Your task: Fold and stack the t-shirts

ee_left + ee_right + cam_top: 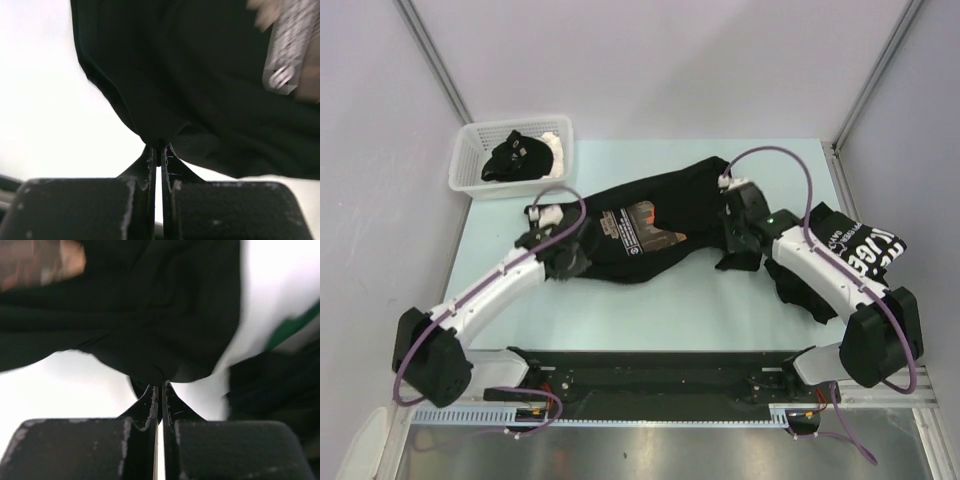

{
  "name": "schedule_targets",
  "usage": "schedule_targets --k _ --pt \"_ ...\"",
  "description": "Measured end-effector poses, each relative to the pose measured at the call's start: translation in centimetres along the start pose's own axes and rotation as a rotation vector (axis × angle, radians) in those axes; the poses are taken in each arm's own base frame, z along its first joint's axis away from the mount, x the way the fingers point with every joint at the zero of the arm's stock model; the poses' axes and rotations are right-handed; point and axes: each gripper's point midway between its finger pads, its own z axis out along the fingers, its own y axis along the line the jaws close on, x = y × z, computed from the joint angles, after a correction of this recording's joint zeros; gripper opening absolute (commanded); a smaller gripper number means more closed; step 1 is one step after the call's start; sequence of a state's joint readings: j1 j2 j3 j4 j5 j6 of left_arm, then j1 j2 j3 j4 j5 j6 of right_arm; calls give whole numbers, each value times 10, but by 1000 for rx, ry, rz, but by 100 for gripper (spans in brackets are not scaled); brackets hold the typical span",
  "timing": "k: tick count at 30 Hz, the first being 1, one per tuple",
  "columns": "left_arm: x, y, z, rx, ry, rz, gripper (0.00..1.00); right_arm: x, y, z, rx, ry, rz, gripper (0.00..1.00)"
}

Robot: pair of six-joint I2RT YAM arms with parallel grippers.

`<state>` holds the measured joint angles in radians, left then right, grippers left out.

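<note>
Both grippers [159, 150] [160, 386] pinch printed t-shirt [650, 235] edges

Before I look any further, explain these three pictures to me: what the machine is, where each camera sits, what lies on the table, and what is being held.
The machine is two robot arms bolted at the table's near edge, each ending in a two-finger gripper. The wide picture comes from a camera above and behind them. The other two come from cameras on the wrists, looking along each arm's own fingers.

On the pale table lies a black t-shirt with a reddish-brown print. A second black t-shirt with white lettering lies crumpled at the right. A white slotted basket at the back left holds more dark cloth.

The left gripper is shut on an edge of the printed shirt, and the right gripper pinches its other side.
</note>
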<state>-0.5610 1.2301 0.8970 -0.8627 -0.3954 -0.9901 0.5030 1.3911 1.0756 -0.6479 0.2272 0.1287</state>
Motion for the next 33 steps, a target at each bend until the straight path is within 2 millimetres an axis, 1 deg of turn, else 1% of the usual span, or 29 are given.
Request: schedule_targets --k 2,3,6,9,10,12,13,15,17,20,21,25,29,31,33 --pt "-37 -23 -10 25 -68 -5 0 -24 -14 -4 28 -57 26 0" --pt "-53 -31 -13 32 -96 -6 0 -37 -23 -6 49 -82 34 0" --pt "-109 -54 -19 41 -176 -23 0 -74 -45 -5 102 -142 67 0" --pt "-166 -64 -17 25 -236 -52 0 -107 -64 3 138 -188 103 0" --pt "-187 -65 -16 15 -253 -65 0 -119 -72 6 151 -198 115 0" --pt "-223 -66 -14 12 -293 -93 0 -146 -84 11 167 -229 136 0" --pt "-239 -66 -14 11 -309 -102 0 -159 -88 13 169 -242 142 0" --pt "-268 -68 -18 15 -348 -119 0 -198 -92 16 165 -302 154 0" --pt "-299 -74 -29 30 -401 -133 0 -230 -91 18 154 -355 156 0" --pt "-329 -82 -48 63 -469 -143 0 -261 -91 16 145 -414 160 0" --pt "-335 -84 -54 74 -484 -148 0 -271 -91 14 144 -436 163 0" --pt "-373 -93 -84 150 -570 -178 0 -314 -93 3 133 -538 178 0" --pt "-404 -104 -103 243 -648 -207 0 -344 -97 -13 119 -632 192 0" --pt "-412 -108 -109 274 -678 -213 0 -357 -100 -23 113 -681 199 0" --pt "-419 -111 -115 294 -709 -210 0 -365 -103 -32 108 -715 203 0"
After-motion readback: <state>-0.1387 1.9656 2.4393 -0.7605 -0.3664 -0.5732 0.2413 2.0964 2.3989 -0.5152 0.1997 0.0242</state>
